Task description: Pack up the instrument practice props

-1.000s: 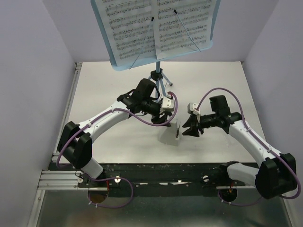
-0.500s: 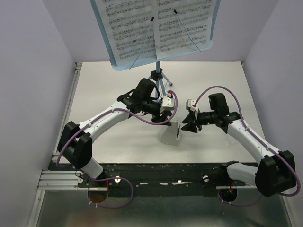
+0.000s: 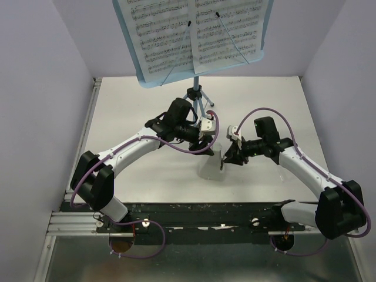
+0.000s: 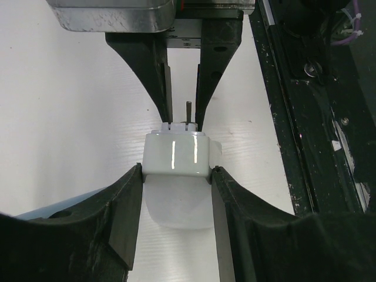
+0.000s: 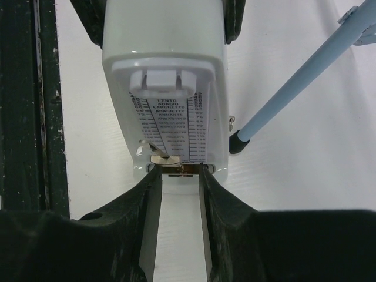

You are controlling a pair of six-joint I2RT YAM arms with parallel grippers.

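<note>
White plastic metronome is the only prop in hand, so the packing looks to be at an early stage. It stands upright on the pale counter. The left claw is closed on it, one finger pressed to each side of the body. The right claw faces its front, half open. Its fingers flank the thin metal pendulum rod and the brass piece at the foot of the tempo scale, with a gap showing on both sides, so it holds nothing yet. My guess is that the pendulum is being set or stowed before the metronome goes away.

Everything else seems untouched. Beyond the metronome, toward the far wall, the light-blue metal music stand is fully set up, its tripod legs spread on the counter. One leg, with its black foot, comes down just beside the metronome. The stand's tray is raised and tilted toward the arms. It carries two white printed sheet-music pages side by side, the left page and the right page. Each page is pinned under a thin wire holder. The pages are yet to be lifted off and the stand yet to be folded.

No case, bag or box shows in any view, so I cannot tell where the props are meant to go. Nothing is packed into anything so far.
</note>
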